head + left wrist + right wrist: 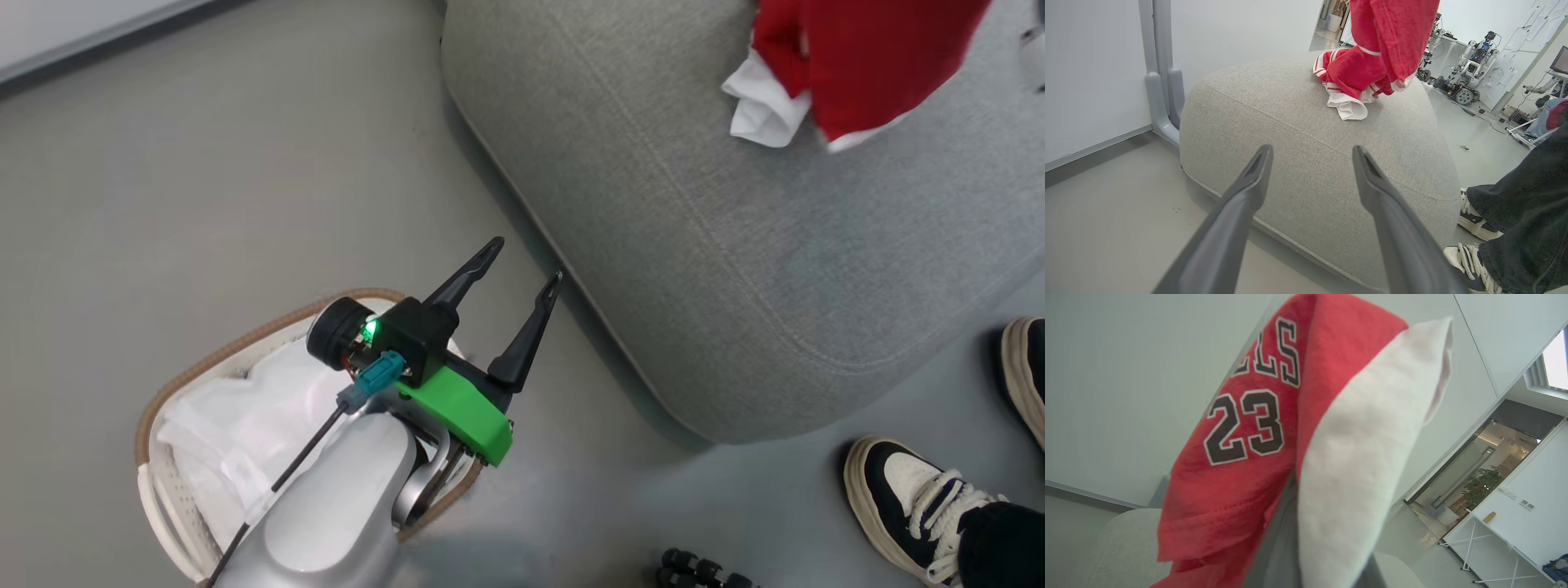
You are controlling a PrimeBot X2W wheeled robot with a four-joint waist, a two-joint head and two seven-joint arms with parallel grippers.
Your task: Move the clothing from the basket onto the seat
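At upper right of the head view: soft red clothing with white trim (865,57), partly blurred, above the large grey woven-fabric sofa seat (735,245). At top centre of the left wrist view one red piece hangs down from beyond the frame edge. A striped red-and-white bundle (1349,81) lies on the seat top directly under it.

Right gripper (1323,555), bottom centre of the right wrist view: red cloth printed "23" and a white panel are draped over it. One strip of dark grey finger (1276,555) shows between the folds, and the white panel sits between the fingers. I read this as pinching the clothing (tips are buried, so this is a judgement).

Left gripper (526,261), centre of the head view: its two long dark fingers are spread wide with nothing between them. It is above the oval white perforated plastic basket with the brown woven-look rim (245,339) at lower left. White fabric (237,433) lies in the basket (liner or garment, cannot tell).

A person's black-and-white shoes (906,498) stand at lower right, near the seat's corner.

Handling, judged:
- The clothing looks light, limp and not fragile.
- It drapes and trails, and a smooth knit may slide out of a thin pinch.
- It is best gripped at a bunched fold or thick hem, through several layers.
- It should be released well in from the seat's rounded edge.
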